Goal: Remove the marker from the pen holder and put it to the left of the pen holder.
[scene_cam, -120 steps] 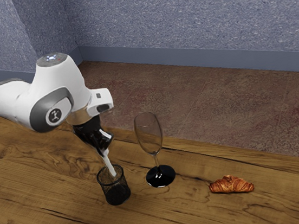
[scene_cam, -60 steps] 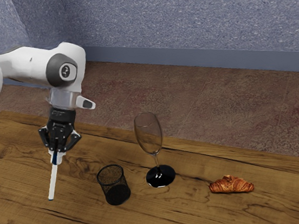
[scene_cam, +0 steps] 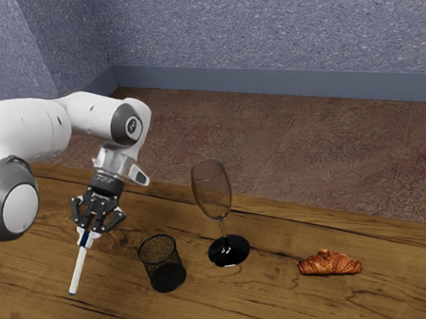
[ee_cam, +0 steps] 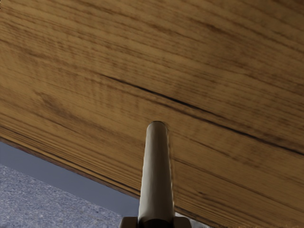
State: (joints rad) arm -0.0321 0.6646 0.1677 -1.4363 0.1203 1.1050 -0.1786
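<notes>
My gripper (scene_cam: pixel 87 231) is shut on the upper end of the white marker (scene_cam: pixel 78 269) at the exterior view's left. The marker hangs tilted, its lower tip toward the exterior view's lower left; whether that tip touches the table cannot be told. In the wrist view the marker (ee_cam: pixel 157 175) extends away from the gripper (ee_cam: pixel 156 222), whose fingertips flank it. The black mesh pen holder (scene_cam: pixel 163 265) stands upright, toward the exterior view's right of the marker, with no marker inside.
A wine glass (scene_cam: pixel 226 250) stands close to the pen holder, on the exterior view's right side of it. Farther along lies a croissant (scene_cam: pixel 329 263). The wooden table (scene_cam: pixel 294 313) carries them all, and its far edge runs behind the glass.
The marker came up out of the pen holder with my gripper and moved to the exterior view's left. Over the last half second my hand went lower and tilted. Holder, glass and croissant stayed put.
</notes>
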